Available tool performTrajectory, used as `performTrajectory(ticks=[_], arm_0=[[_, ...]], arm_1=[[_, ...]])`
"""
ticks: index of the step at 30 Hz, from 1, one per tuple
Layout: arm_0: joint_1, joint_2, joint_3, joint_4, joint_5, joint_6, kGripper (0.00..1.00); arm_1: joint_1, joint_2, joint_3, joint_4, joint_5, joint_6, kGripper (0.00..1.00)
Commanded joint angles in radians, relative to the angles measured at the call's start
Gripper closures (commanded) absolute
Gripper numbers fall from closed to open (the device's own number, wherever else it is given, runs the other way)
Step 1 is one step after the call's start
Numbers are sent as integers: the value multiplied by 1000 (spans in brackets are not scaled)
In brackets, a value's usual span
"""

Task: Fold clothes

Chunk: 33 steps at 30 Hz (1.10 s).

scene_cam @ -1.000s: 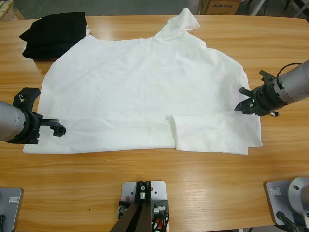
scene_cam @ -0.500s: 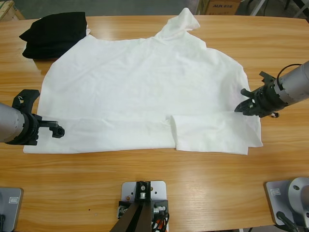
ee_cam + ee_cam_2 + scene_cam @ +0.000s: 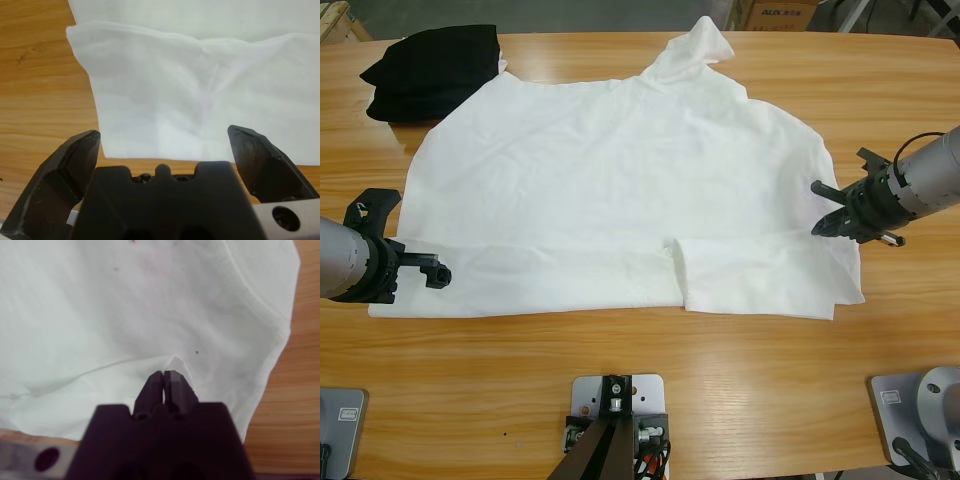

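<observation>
The right gripper (image 3: 823, 208) pinches the white T-shirt's (image 3: 610, 190) edge, while the left gripper (image 3: 438, 271) sits open beside it.

2 silver-grey arms, black wrists, wedge-shaped black jaws; thin black cable (image 3: 918, 139) loops.

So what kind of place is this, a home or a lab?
Probably a lab or workshop: two robot arms work a white T-shirt on a long wooden table, and a cardboard box sits behind.

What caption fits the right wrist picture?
Right gripper, jaws shut, pinching a fold of the white T-shirt.
</observation>
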Motion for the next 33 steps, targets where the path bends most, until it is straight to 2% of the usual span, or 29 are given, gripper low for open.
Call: performTrajectory(ticks=[1, 4, 10, 11, 13, 14, 15, 19, 24, 26, 27, 29, 31, 33], arm_0=[[-6, 22, 29, -15, 12, 4, 0], [-6, 22, 29, -15, 13, 6, 0], [-6, 25, 28, -15, 12, 6, 0], [-6, 25, 29, -15, 12, 6, 0], [-6, 25, 30, -15, 12, 6, 0], [-6, 25, 31, -15, 12, 6, 0], [-6, 26, 30, -16, 12, 6, 0], [-6, 27, 31, -23, 11, 5, 0], [-6, 24, 34, -24, 18, 4, 0], [0, 11, 28, -26, 31, 5, 0], [22, -7, 21, -28, 32, 13, 4], [116, -51, 12, -54, 29, 37, 36], [252, -83, -5, -105, -20, 86, 46], [366, -91, -26, -207, -113, 250, 46]], arm_1=[[6, -34, 34, -49, -35, -68, 1000], [6, -81, 38, -48, -79, -78, 1000], [9, -17, 31, -50, -65, -73, 1000], [9, 8, 29, -52, -52, -72, 942], [12, 46, 28, -54, -49, -61, 270], [17, 54, 28, -55, -54, -56, 69], [28, 50, 27, -56, -74, -48, 8], [80, -58, 34, -57, -198, -41, 0], [188, -368, 46, -53, -367, -84, 0], [189, -455, 38, -51, -380, -91, 0], [166, -462, 26, -41, -375, -98, 0], [52, -384, -42, -8, -263, -174, 0], [-40, -211, -158, 106, -126, -311, 0], [-91, -56, -317, 201, -23, -429, 0]])
